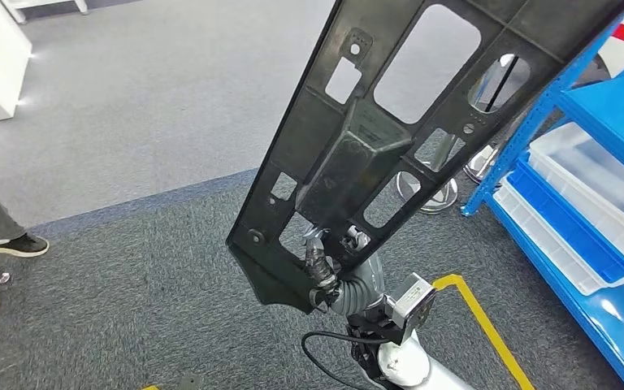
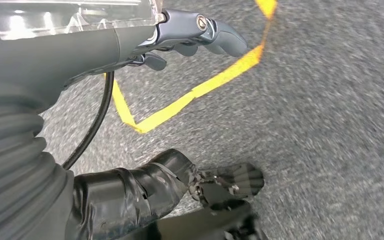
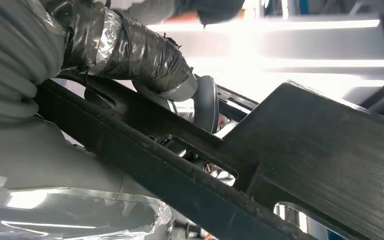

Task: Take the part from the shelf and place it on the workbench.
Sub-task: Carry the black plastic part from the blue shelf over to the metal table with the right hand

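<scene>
We see the part [image 1: 390, 138], a long black plastic frame with cut-out windows, slanting from lower centre to the upper right, gripped at its lower end by our right robot hand [image 1: 325, 272]. Our left robot hand [image 2: 200, 37] holds nothing, fingers loosely apart above the carpet [image 2: 330, 125]. A blue shelf [image 1: 609, 106] stands at right.
</scene>
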